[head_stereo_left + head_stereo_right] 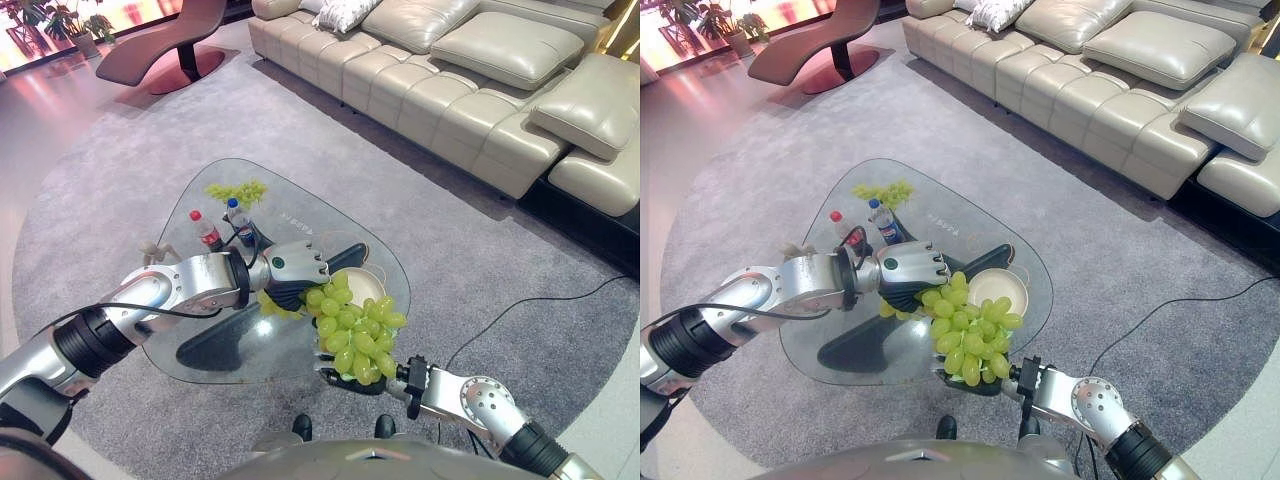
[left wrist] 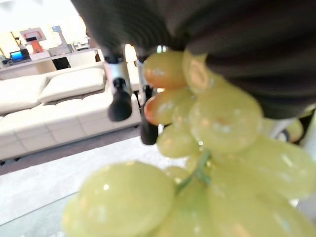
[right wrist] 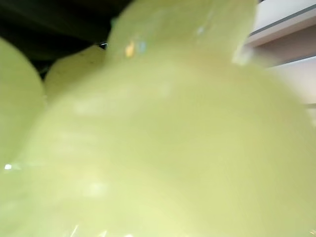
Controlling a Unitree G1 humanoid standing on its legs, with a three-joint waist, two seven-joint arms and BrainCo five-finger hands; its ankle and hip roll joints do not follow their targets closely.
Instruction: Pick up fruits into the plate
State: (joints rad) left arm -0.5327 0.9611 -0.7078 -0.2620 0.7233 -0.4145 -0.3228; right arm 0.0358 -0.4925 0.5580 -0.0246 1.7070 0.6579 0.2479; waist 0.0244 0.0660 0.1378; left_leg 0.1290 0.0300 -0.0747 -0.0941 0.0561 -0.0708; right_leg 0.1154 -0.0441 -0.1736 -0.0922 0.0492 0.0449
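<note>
A large bunch of green grapes (image 1: 355, 335) is held up above the near edge of the glass table (image 1: 190, 350) between both hands: the right hand (image 1: 352, 383) is seen beneath it, its fingers hidden under the fruit so their state cannot be told. The left hand (image 1: 292, 272) is pressed against the bunch's upper side, its fingers extended beside the grapes in the left wrist view. Just behind the bunch the cream plate (image 1: 996, 285) is seen on the table, and further back lie a second grape bunch (image 1: 238, 190) and two soda bottles (image 1: 208, 230).

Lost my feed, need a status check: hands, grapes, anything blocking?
Left hand on top of green grape bunch; right hand underneath, fingers hidden. Bunch above glass table, beside white plate. Nothing blocking.
</note>
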